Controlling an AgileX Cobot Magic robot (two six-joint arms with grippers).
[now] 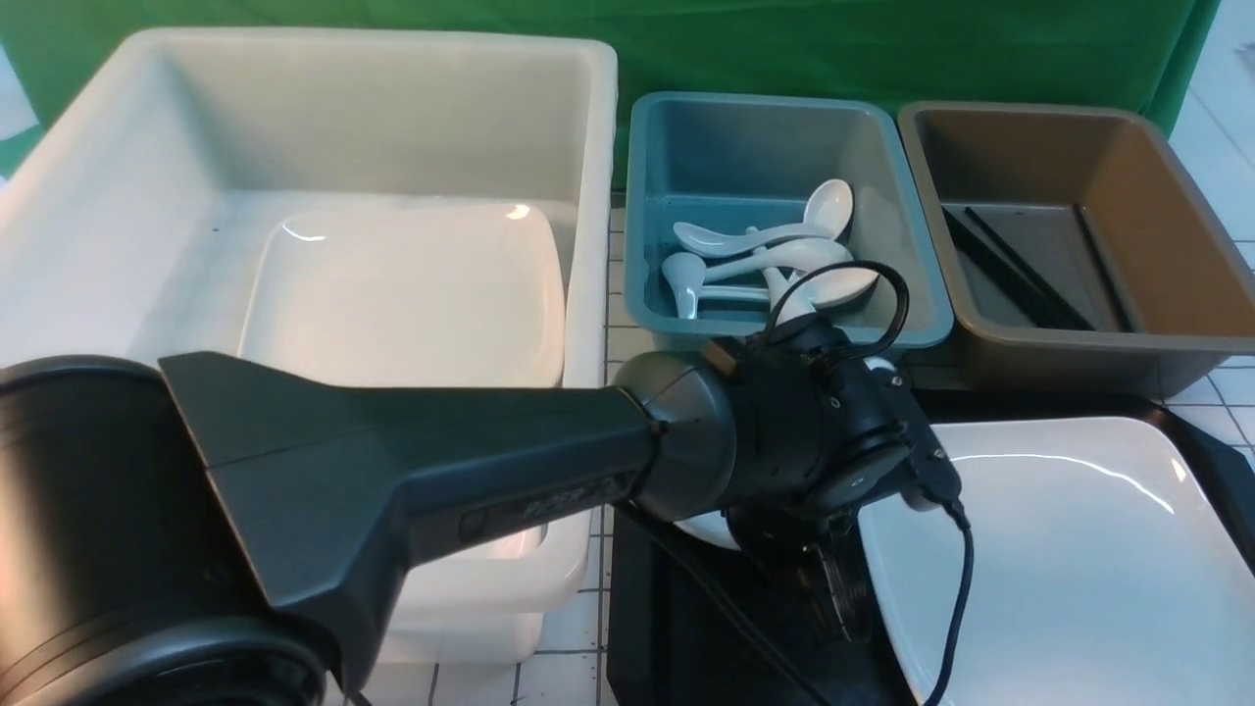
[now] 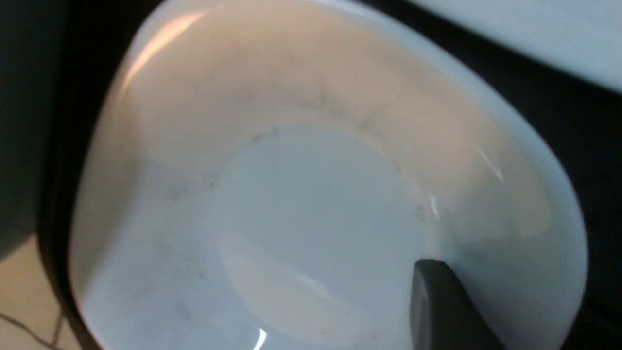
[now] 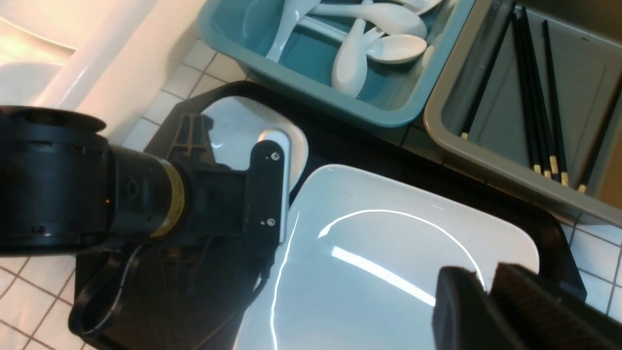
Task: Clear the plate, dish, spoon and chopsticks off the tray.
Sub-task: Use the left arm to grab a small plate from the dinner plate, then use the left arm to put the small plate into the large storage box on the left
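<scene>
The large white plate lies on the black tray, filling its right part. A small white dish sits at the tray's far left corner, mostly hidden behind my left wrist in the front view. My left gripper is down at the dish's near edge. One finger lies against the inner wall and the other is hidden under the rim, so it is closing on the dish. My right gripper hovers over the plate's right edge, partly open and empty. Spoons and chopsticks lie in bins.
A big white bin at the left holds another square plate. The teal bin and the brown bin stand just behind the tray. My left arm stretches across the front of the white bin.
</scene>
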